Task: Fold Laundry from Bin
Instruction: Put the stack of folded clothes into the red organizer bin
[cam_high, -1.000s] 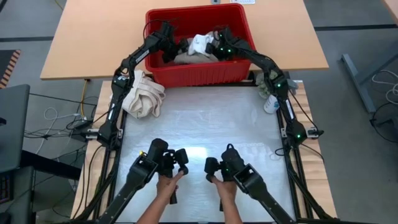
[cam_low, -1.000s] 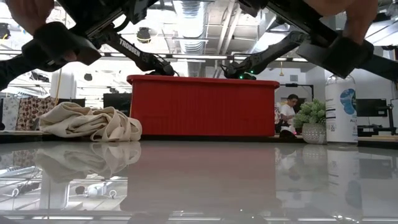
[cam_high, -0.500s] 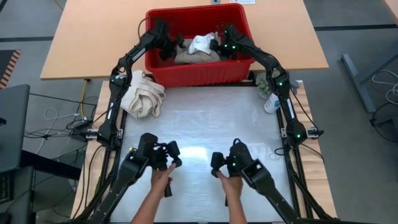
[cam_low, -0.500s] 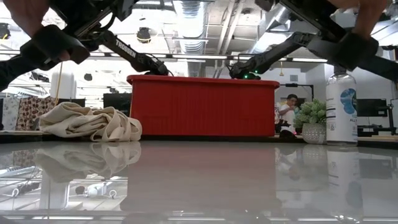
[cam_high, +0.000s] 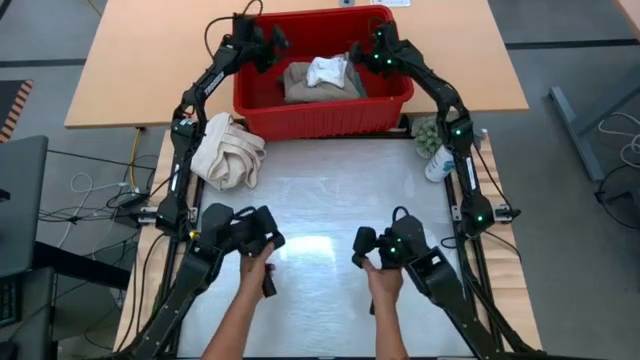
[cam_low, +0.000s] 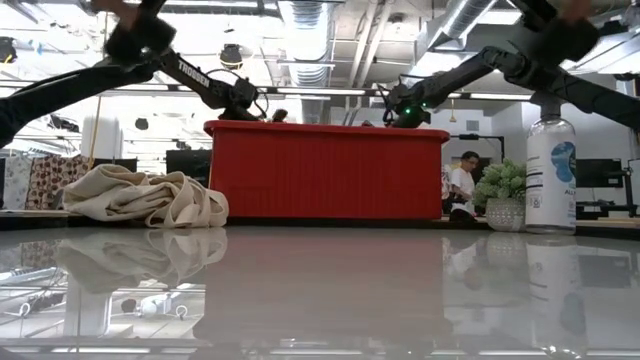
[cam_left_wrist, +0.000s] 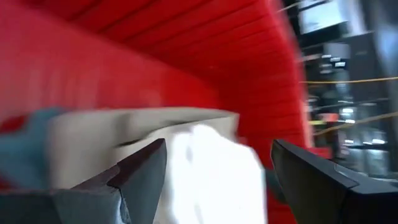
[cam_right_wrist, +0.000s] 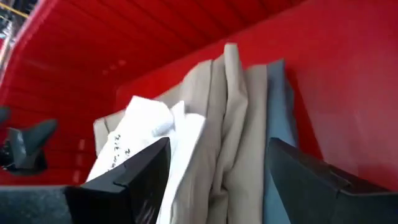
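One red bin (cam_high: 322, 112) is counted. In it, three cloth items are seen: one tan piece (cam_high: 312, 85), one small white cloth (cam_high: 327, 70), one blue-grey piece (cam_right_wrist: 278, 124). One cream canvas bundle (cam_high: 229, 150), one clear bottle (cam_low: 545, 175), one potted plant (cam_low: 503, 200) are noted. Two grippers, two hands.

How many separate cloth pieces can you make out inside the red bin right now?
3 visible in the bin: a small white cloth on top, tan khaki trousers beneath it, and a blue-grey piece beside the trousers against the wall. More may be buried underneath.
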